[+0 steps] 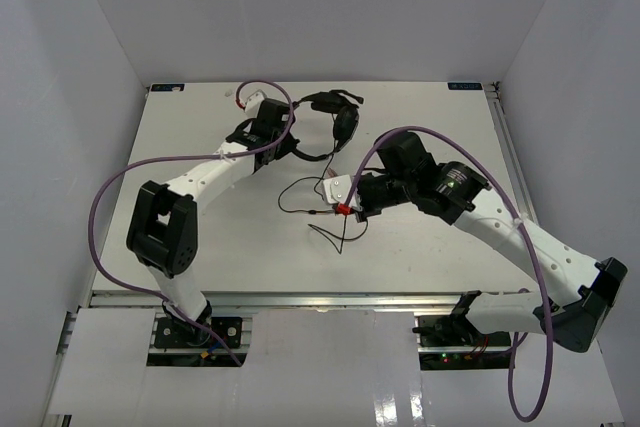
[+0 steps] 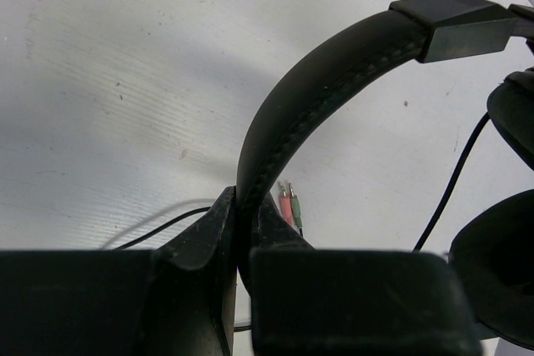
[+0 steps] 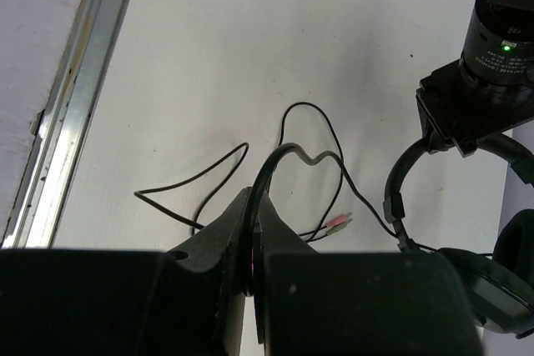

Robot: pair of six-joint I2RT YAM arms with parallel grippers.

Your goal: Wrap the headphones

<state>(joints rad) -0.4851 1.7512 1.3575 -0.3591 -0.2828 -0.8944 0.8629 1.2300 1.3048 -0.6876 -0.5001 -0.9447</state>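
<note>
Top external: headphones [image 1: 340, 117] are held up at 12 o'clock over the table [image 1: 250, 247], far side. Left gripper [image 2: 246, 206] is clamped on the headband [image 2: 309, 81], with an earcup [image 2: 501, 289] at its 3 o'clock. Right gripper [image 3: 253, 223] is pinched on the thin cable [image 3: 310, 156], slack looping over the table. Pink and green plugs [image 3: 338, 223] lie at its 3 o'clock.

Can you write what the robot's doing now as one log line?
left gripper: shut on headphones headband | right gripper: shut on cable | plugs: on table | wrap: not yet done
</note>
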